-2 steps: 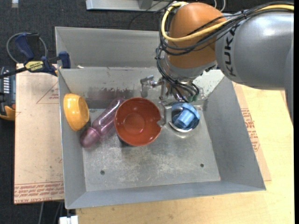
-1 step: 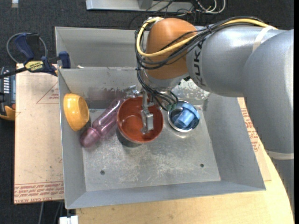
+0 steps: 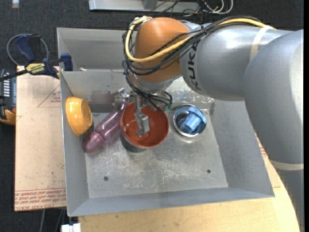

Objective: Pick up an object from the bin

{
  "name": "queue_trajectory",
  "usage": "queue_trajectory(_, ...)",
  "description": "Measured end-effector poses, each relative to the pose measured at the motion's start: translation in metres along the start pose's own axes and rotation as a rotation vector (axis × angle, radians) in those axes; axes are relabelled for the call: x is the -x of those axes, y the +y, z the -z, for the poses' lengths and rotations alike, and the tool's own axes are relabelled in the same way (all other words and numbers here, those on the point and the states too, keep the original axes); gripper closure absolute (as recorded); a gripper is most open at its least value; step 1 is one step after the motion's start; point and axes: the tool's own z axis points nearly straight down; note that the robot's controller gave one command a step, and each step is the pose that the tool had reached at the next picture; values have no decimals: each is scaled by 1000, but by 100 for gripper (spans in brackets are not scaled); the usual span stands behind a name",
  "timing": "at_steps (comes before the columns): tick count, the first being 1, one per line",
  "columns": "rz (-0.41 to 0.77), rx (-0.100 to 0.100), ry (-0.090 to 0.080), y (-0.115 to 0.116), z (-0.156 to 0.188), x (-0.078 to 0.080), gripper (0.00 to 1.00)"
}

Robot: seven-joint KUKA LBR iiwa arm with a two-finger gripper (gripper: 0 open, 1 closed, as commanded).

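My gripper (image 3: 142, 124) hangs over the middle of the bin, and its metal finger points down into a red-orange bowl (image 3: 155, 129). A purple, slightly see-through bottle-like thing (image 3: 102, 131) lies tilted just left of the bowl, touching its rim. Further left a yellow-orange cup (image 3: 78, 115) lies on its side against the bin's left wall. To the right of the bowl stands a small metal cup with a blue thing inside it (image 3: 189, 121).
The arm with its orange wrist cover and yellow and black cables reaches in from the right and covers the back of the bin. The bin's front half is bare grey floor.
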Motion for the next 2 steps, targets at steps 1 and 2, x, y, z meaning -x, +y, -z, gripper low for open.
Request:
queue_trajectory(1, -196, 6, 19, -36, -6, -26, 0)
queue_trajectory(2, -19, 4, -2, -5, 161, -5, 100)
